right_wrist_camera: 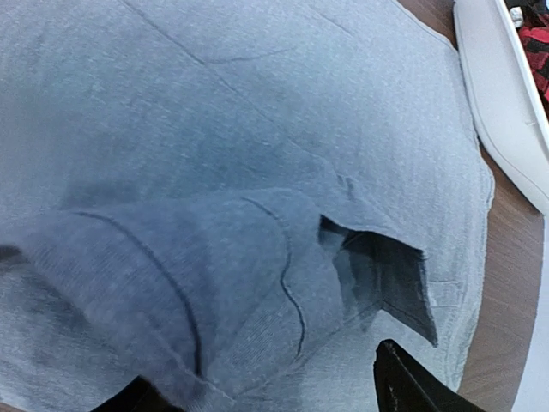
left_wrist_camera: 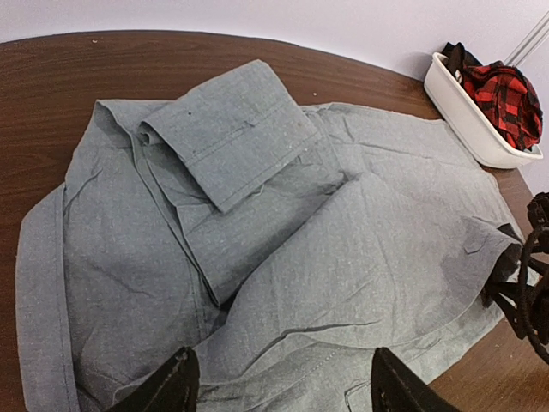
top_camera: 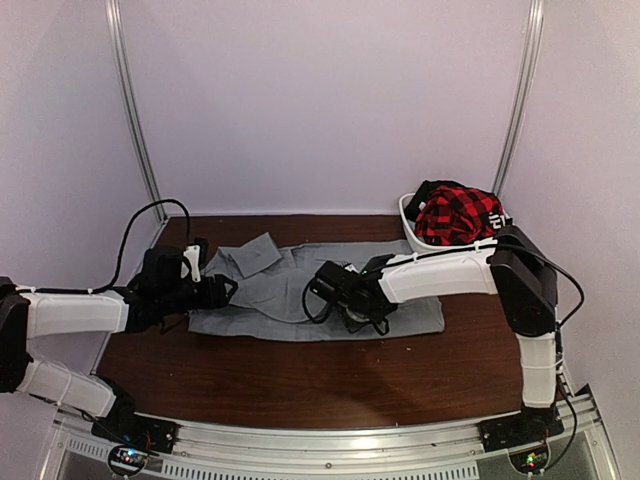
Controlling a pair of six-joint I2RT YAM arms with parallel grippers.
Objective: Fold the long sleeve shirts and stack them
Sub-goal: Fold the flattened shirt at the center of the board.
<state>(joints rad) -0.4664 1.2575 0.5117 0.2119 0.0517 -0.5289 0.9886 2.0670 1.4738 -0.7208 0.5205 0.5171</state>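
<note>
On the brown table [top_camera: 300, 380], in the overhead view, the grey shirt [top_camera: 265, 305] lies spread flat across the middle, its length running left to right. The left gripper [top_camera: 222, 291] sits at the shirt's left edge. The right gripper [top_camera: 322, 285] is over the middle of the shirt, its arm reaching in from the right. A white basket [top_camera: 408, 222] stands at the far right corner of the table, apart from the shirt, and holds a red-and-black plaid garment [top_camera: 455, 215].

From the left wrist view, the shirt fills most of the frame. One sleeve [left_wrist_camera: 232, 133] is folded back over the body, its cuff lying flat on top. The left gripper's two fingers [left_wrist_camera: 171, 386] stand wide apart at the bottom of the frame, with the shirt's cloth below and between them. No cloth is pinched. The right gripper shows at the right edge of the frame, over the shirt, and the basket stands behind it.

From the right wrist view, the right gripper's jaws are spread wide. A raised fold [right_wrist_camera: 197, 275] of the shirt sits between them, with a dark opening under its right side. Whether either finger touches the cloth cannot be told. The basket's rim runs along the upper right, beyond the shirt's edge.
</note>
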